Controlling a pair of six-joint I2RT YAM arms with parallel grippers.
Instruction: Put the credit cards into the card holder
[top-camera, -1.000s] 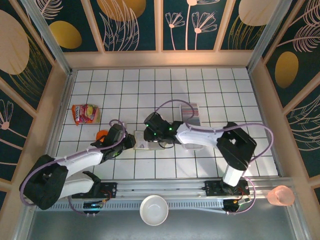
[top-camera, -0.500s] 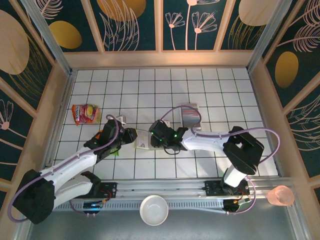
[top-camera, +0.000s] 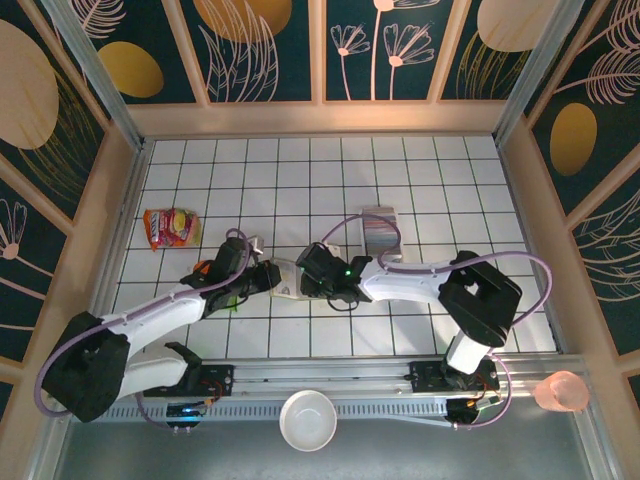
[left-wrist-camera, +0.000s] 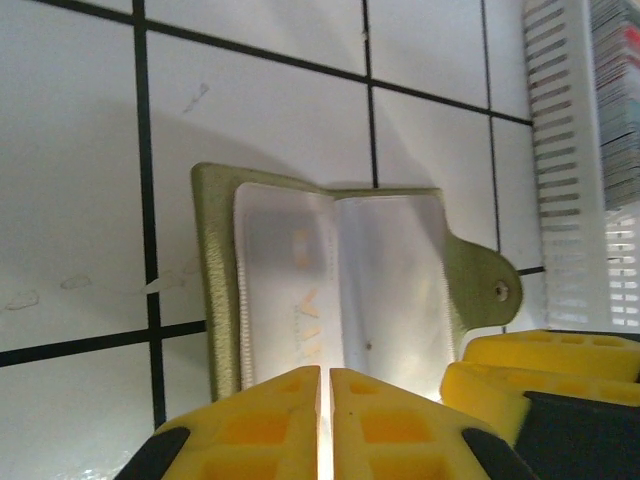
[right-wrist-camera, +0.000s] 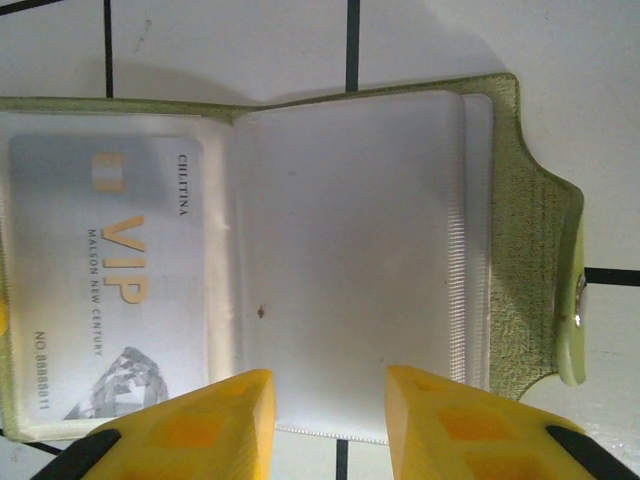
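One card (right-wrist-camera: 110, 280) in card holder (right-wrist-camera: 520, 250) | left end effector (left-wrist-camera: 325, 400) closed | right end effector (right-wrist-camera: 328, 395) narrow

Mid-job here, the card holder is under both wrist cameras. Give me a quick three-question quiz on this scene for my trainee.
1. True or false: the card holder is snapped shut.
2. Where does the VIP card sit? A) inside the holder's clear pocket. B) in the slotted tray. C) loose on the tiles.
3. In one word, how do the jaws of the right gripper stand?

Key:
1. False. It lies spread open, with the snap tab out to one side.
2. A.
3. Open. The jaws stand apart, at the edge of the empty pocket.
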